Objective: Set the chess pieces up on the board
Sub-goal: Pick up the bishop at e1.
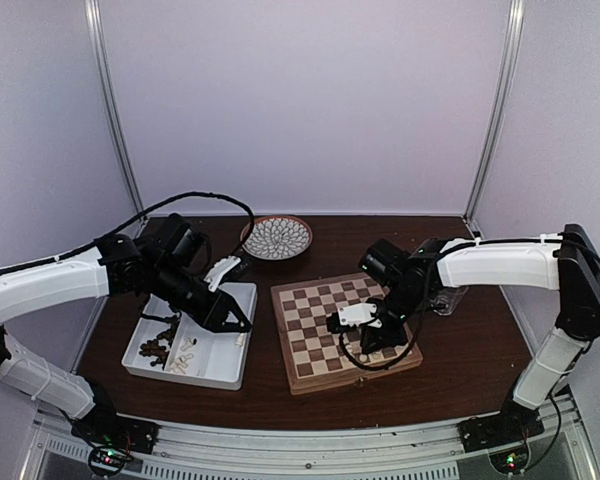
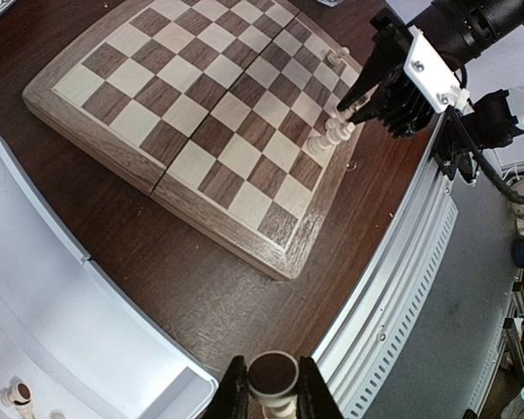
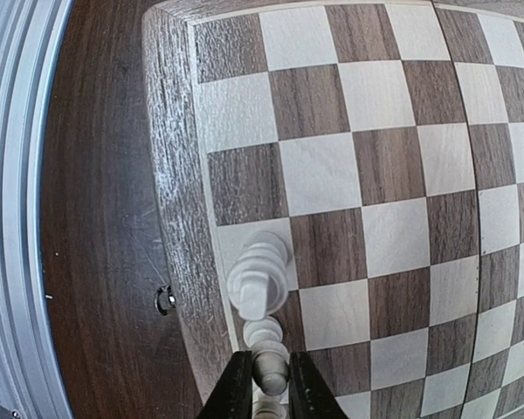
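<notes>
The board [image 1: 310, 340] lies mid-table, checked tan and brown. My left gripper [image 1: 242, 325] hangs over the right side of the white tray [image 1: 225, 372]. In the left wrist view it [image 2: 272, 388] is shut on a cream-white chess piece [image 2: 272, 375], whose dark round base faces the camera. My right gripper [image 1: 368, 342] is low over the board's front edge. Its jaws [image 3: 271, 384] are shut on a small cream-white piece [image 3: 271, 365] in the edge row, beside a taller cream piece [image 3: 260, 275]. That row of cream pieces [image 2: 332, 133] also shows under the right gripper [image 2: 360, 103].
The tray holds dark pieces in its left compartment and cream pieces in the one beside it. A round patterned plate [image 1: 277, 237] sits at the back. A clear container [image 1: 448, 298] stands right of the board. The table's metal rail [image 2: 402, 262] runs close by.
</notes>
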Controlling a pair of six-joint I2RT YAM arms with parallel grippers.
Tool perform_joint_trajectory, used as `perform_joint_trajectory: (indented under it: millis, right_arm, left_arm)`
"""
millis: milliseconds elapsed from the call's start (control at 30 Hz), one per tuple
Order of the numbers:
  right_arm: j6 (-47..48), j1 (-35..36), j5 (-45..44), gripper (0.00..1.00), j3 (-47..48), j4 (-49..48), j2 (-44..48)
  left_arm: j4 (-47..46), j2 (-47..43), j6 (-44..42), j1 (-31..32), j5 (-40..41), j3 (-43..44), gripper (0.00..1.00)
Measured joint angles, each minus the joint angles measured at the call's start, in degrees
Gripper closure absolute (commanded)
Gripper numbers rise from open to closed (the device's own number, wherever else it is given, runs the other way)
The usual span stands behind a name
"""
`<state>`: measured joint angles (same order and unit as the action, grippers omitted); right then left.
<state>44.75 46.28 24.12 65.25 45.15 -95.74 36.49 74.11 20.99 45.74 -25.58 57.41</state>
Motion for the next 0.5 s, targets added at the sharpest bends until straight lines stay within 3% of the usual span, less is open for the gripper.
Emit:
perform_joint_trajectory:
  millis: [133,500]
  right_arm:
    - [-0.2,0.0,0.0,0.91,0.0,0.0,-0.1]
    - [0.0,0.1,-2.1,0.95,2.6,3.3,1.4]
  left_arm:
    - [0.0,-0.2,0.0,0.0,0.0,0.0,1.0]
    - [0.0,-0.4,0.0,0.0,0.0,0.0,1.0]
